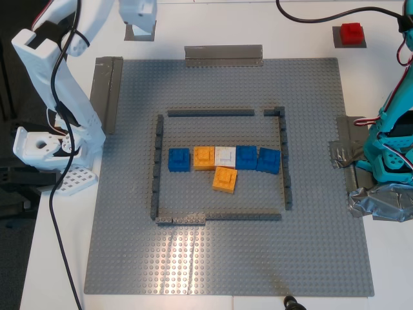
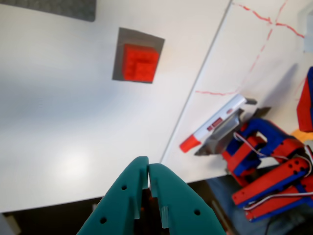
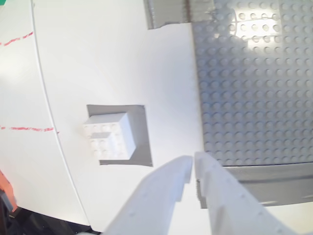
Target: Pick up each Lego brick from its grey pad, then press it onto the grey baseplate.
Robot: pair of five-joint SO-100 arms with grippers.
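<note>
The red brick [image 2: 140,62] sits on its dark-grey pad [image 2: 119,58], ahead of my first gripper [image 2: 148,166], which is teal, shut and empty. The red brick also shows at the exterior view's top right [image 1: 352,32]. The white brick [image 3: 110,135] sits on its pad [image 3: 139,139], just beside my second gripper [image 3: 193,159], which is white, shut and empty. In the exterior view the white arm's head [image 1: 137,13] hangs over that pad [image 1: 140,33] at the top left. The grey baseplate [image 1: 226,258] fills the middle.
Inside the strip outline [image 1: 157,168], a row of blue, orange and white bricks [image 1: 225,156] stands with another orange brick [image 1: 224,179] below it. Grey tape strips [image 1: 224,55] lie at the plate's edges. The teal arm's base [image 1: 390,155] stands at the right. A red-tipped tool [image 2: 215,125] lies on the table.
</note>
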